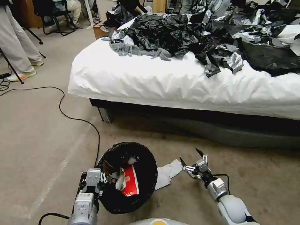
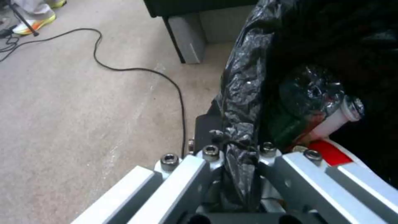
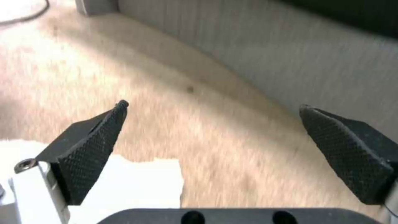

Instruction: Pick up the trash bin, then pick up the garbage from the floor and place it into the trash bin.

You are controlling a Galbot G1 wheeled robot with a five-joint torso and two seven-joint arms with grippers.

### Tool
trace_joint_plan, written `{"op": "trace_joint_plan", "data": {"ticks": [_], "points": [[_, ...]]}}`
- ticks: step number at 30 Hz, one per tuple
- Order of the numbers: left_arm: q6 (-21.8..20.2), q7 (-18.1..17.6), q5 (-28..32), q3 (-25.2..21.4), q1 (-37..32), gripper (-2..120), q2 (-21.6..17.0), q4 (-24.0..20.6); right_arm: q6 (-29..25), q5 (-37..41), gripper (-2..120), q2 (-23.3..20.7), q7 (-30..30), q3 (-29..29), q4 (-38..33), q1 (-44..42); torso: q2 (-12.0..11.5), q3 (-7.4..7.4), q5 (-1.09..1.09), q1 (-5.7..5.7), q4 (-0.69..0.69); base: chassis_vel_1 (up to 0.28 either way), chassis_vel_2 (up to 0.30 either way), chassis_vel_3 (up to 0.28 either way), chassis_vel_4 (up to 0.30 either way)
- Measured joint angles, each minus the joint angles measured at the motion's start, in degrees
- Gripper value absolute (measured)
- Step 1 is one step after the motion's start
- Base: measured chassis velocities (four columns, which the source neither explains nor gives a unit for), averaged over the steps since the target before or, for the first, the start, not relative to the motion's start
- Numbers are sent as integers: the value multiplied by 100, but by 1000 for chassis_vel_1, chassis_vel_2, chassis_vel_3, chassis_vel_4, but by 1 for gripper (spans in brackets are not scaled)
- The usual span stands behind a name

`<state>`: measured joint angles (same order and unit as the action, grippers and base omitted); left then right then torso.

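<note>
bin: the trash bin point(image 1: 131, 178) is held up near the robot on the left, tipped so its mouth faces the camera; the glossy, crinkly black liner covers the rim and hides the pail wall

left gripper: left gripper point(image 1: 101, 181) is clamped on the bin's near-left rim, jaws clenched over bunched liner point(image 2: 242, 124), thin slippery film, so I'd guess the hold is only as good as the plastic rim under it

already inside: red-and-white packet point(image 1: 130, 181), flat and stiff-looking, plus a clear bottle point(image 2: 327, 115) with a crumpled body and white cap end lying deeper in

what's left: white tissue paper point(image 1: 168, 173) flat on the floor point(image 1: 47, 140) just right of the bin, soft and limp with a ragged edge, one end seems tucked behind the bin rim, hard to tell

right gripper: right gripper point(image 1: 191, 160) hovers just right of and beyond the tissue, jaws spread wide and holding nothing; its knurled black wedge fingertips point(image 3: 93, 152) sit above the tissue's corner

how I'd do it: shift left so both tips straddle the tissue's middle, come down till they brush the floor, then pinch so the sheet bunches up; a corner grab would probably tear or slip

floor: matte tan, looks like short carpet or rough concrete

watch out: black cable point(image 1: 79, 120) snakes just far-left of the bin, and the bed point(image 1: 156, 78) frame is close behind, so keep the lift low
</note>
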<state>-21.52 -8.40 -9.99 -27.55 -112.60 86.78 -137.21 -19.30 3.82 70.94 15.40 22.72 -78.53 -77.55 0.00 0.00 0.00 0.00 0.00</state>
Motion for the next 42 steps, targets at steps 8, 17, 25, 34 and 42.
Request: {"op": "trace_joint_plan", "data": {"ticks": [8,17,25,34,42], "points": [[2,0,-24,16,5,0,2,25,256,306,100,-28,316,-139,680,240,0,0,0,0,0,0,0,0,0],[11,0,-38,23,-10,0,-1,27,274,209,100,87,402,-228,1652,691,0,0,0,0,1,0,0,0,0],[12,0,-38,22,-2,0,7,17,300,131,100,214,321,-257,2196,1037,0,0,0,0,0,0,0,0,0],[12,2,-27,-9,-16,0,6,-21,163,157,93,299,225,-329,2762,1315,0,0,-1,0,1,0,0,0,0],[12,6,-47,38,12,0,23,-13,165,203,65,296,148,-371,2512,1136,0,-1,0,0,0,0,0,0,0]]}}
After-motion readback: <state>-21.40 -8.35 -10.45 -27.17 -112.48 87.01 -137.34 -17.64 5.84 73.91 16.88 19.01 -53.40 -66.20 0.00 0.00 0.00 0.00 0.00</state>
